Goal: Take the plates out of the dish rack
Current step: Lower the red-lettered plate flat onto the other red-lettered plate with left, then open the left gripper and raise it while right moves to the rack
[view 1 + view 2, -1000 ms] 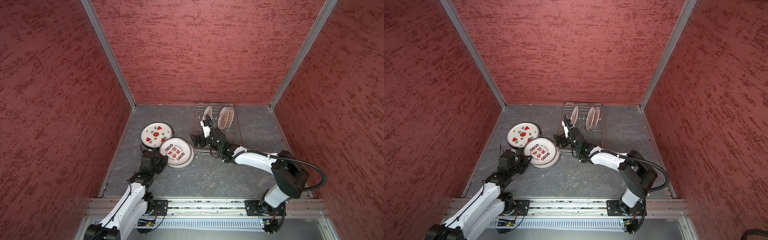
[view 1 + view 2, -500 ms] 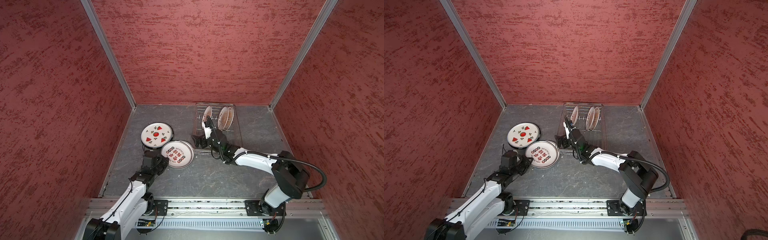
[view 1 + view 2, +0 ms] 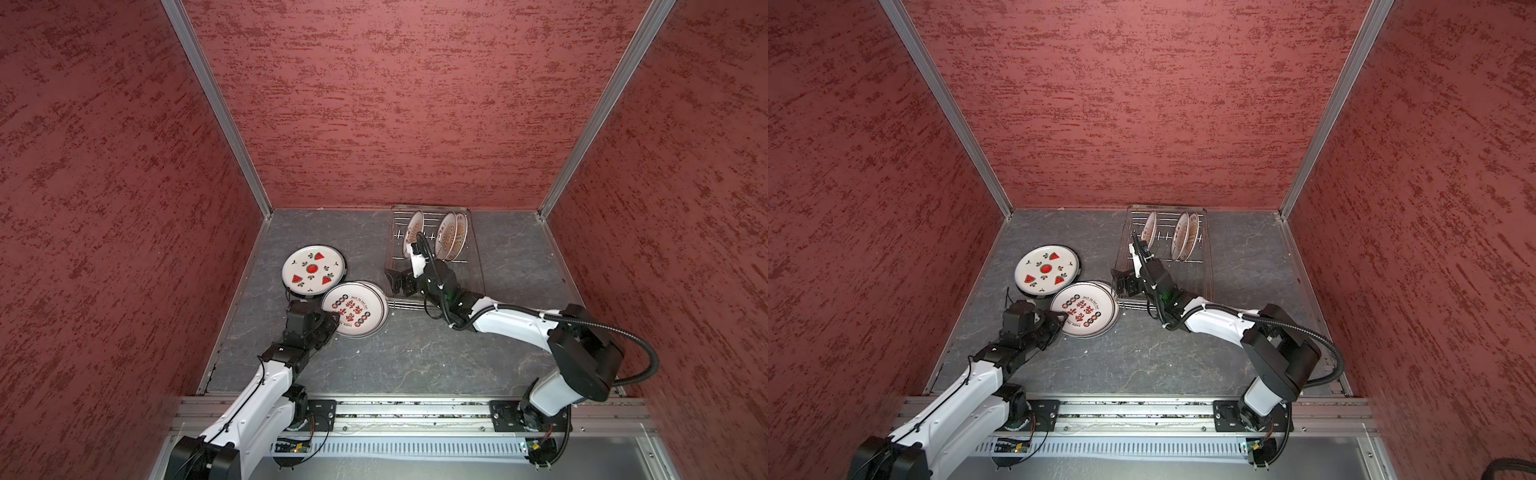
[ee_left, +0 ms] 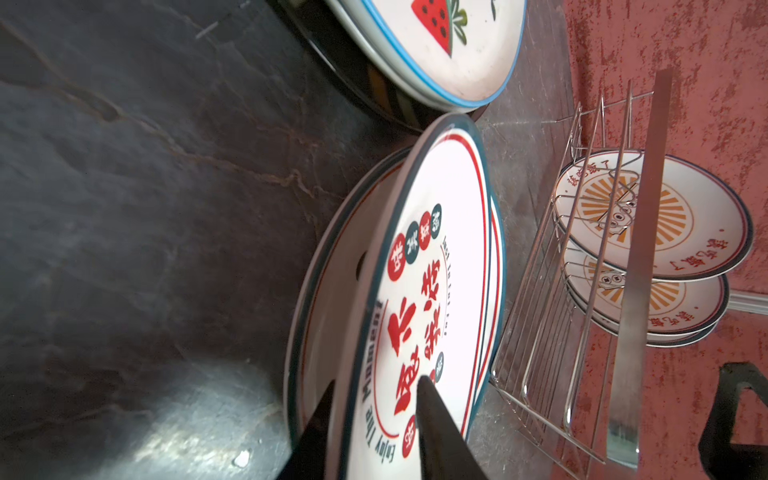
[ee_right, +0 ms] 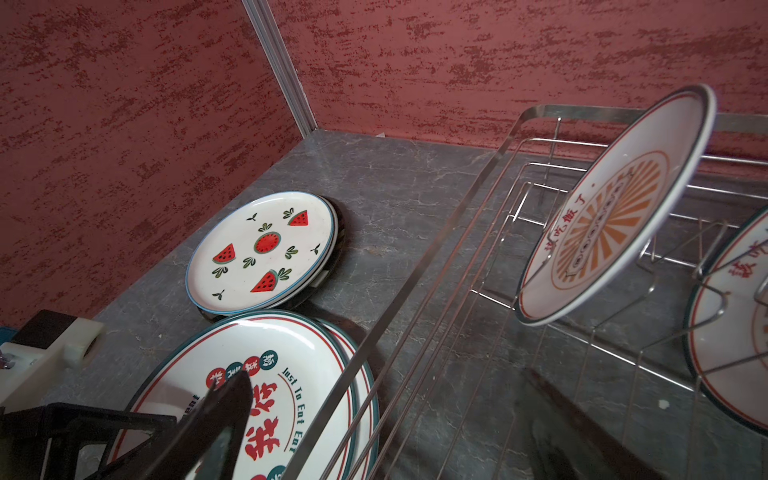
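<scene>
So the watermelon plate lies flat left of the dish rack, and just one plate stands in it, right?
No: three sunburst plates stand in the dish rack, one alone and two close together, as both top views show. The watermelon plate does lie flat left of it.

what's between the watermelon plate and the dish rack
Only bare grey tabletop lies between the watermelon plate and the dish rack, plain in the right wrist view and both top views.
</scene>
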`<state>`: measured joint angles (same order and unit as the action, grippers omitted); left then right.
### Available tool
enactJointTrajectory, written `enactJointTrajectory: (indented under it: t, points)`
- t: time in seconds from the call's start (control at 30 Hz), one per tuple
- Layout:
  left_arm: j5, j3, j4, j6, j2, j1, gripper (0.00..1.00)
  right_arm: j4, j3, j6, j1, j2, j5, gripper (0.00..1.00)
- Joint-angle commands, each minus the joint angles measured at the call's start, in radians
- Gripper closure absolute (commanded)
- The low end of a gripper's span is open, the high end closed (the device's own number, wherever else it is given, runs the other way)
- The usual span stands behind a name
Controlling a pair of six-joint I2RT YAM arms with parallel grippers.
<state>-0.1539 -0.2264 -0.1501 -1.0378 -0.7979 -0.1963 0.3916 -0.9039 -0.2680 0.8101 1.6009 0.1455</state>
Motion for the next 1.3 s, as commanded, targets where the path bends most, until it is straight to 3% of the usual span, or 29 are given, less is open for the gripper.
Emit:
enactJointTrajectory:
  t: [0.0, 0.5, 0.83, 1.0, 1.27]
  points:
    - [0.029, -0.035, -0.002, 0.007, 0.010, -0.005, 0.65, 0.027, 0.008, 0.024, 0.004, -0.025, 0.029, 0.01]
    - [0.235, -0.104, -0.103, 0.038, -0.013, -0.110, 0.59, 0.015, 0.002, 0.030, 0.005, -0.025, 0.042, 0.01]
    - [0.272, -0.093, -0.089, 0.032, -0.030, -0.124, 0.56, 0.012, 0.003, 0.026, 0.004, -0.025, 0.046, 0.01]
    - [0.342, -0.104, -0.112, 0.032, -0.037, -0.157, 0.47, 0.013, 0.003, 0.026, 0.004, -0.022, 0.045, 0.01]
    - [0.359, -0.107, -0.099, 0.018, -0.066, -0.173, 0.46, 0.015, 0.002, 0.024, 0.004, -0.015, 0.045, 0.01]
